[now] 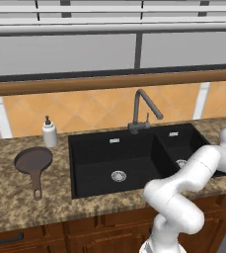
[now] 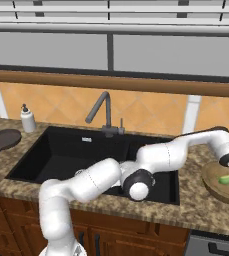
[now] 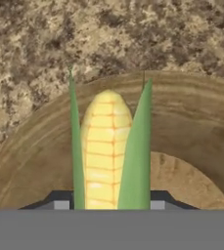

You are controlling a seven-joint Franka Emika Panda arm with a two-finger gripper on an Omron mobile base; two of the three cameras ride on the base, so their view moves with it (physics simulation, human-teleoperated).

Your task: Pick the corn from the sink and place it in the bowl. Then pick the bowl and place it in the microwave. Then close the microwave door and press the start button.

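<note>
Corn crosswise to tool, over bowl

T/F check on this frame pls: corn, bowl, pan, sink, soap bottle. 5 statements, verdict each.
1. The corn is between the jaws, over the bowl. True.
2. The corn lies in the sink. False: it is at the bowl, on the counter right of the sink.
3. The frying pan sits on the counter left of the sink. True.
4. The bowl stands inside a sink basin. False: it rests on the granite counter.
5. A soap bottle stands behind the frying pan. True.
</note>
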